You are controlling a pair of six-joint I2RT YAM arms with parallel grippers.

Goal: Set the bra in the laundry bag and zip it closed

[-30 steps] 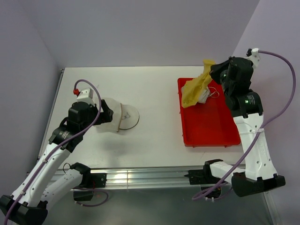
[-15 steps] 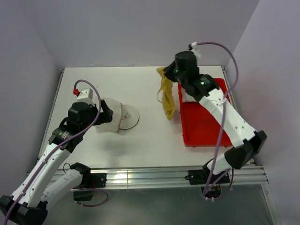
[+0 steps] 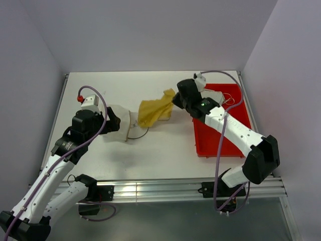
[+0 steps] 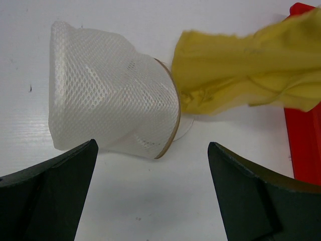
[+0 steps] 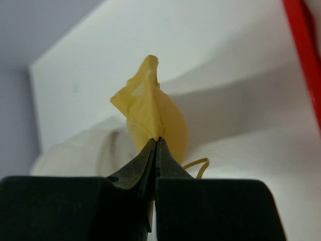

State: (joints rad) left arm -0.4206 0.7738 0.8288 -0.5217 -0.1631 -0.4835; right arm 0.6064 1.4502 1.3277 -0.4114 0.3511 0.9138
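The right gripper (image 5: 156,143), fingers pinched tight on one end of the mustard-yellow bra (image 3: 153,111), held the garment low over the white table (image 3: 165,150). The bra's loose end drooped at the tan-rimmed mouth of the laundry bag (image 3: 119,128), which lay on its side opening toward 3 o'clock. The left gripper (image 4: 152,146) stood at the bag's 9 o'clock end, fingers spread wide and gripping nothing. The bra was outside the bag, at or just beside the rim. To finish the insertion cleanly, the right arm would probably need to drive low toward 9 o'clock through the ring while the left braced the mesh, keeping the straps clear of the zipper. The red tray (image 3: 220,145) sat at 3 o'clock.
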